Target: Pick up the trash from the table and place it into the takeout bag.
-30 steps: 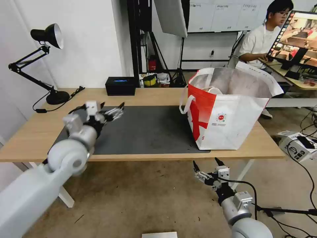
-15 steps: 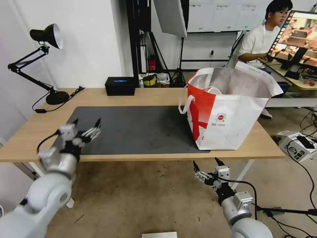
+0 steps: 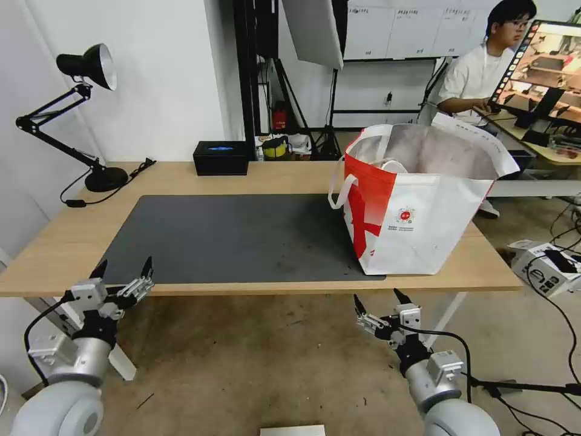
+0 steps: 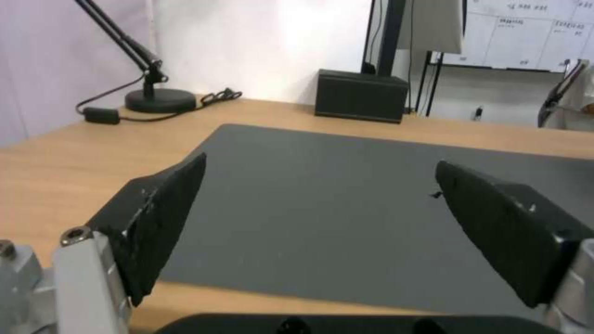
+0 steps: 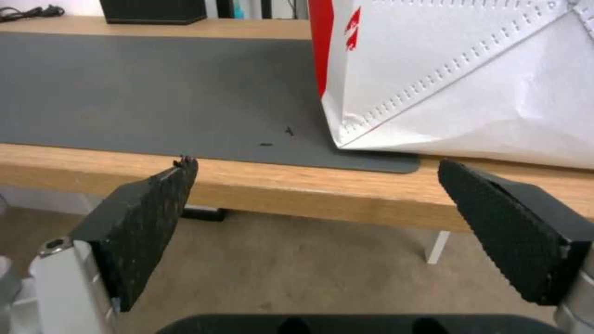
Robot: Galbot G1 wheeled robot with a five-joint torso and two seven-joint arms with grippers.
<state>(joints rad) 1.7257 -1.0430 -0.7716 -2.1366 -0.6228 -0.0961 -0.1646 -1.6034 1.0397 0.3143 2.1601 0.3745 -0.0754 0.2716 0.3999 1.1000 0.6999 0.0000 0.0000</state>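
The takeout bag (image 3: 417, 212), white and red with a foil lining, stands open on the right end of the table (image 3: 66, 242), partly on the dark grey mat (image 3: 242, 236). Some trash shows inside the bag's open mouth; the mat's surface is bare apart from a few dark crumbs (image 5: 276, 138). My left gripper (image 3: 124, 267) hangs open at the table's front left edge, its black fingers (image 4: 161, 213) pointing across the mat (image 4: 322, 208). My right gripper (image 3: 378, 298) is open below the table's front edge, just in front of the takeout bag (image 5: 464, 79).
A black desk lamp (image 3: 91, 121) stands at the far left corner with its cord on the wood. The black tissue box (image 3: 221, 157) sits at the back edge. A carton and cables (image 3: 544, 266) lie on the floor to the right.
My left arm has pulled back from over the mat's left part and dropped to the table's front left edge, its gripper staying open. The right arm has not moved.
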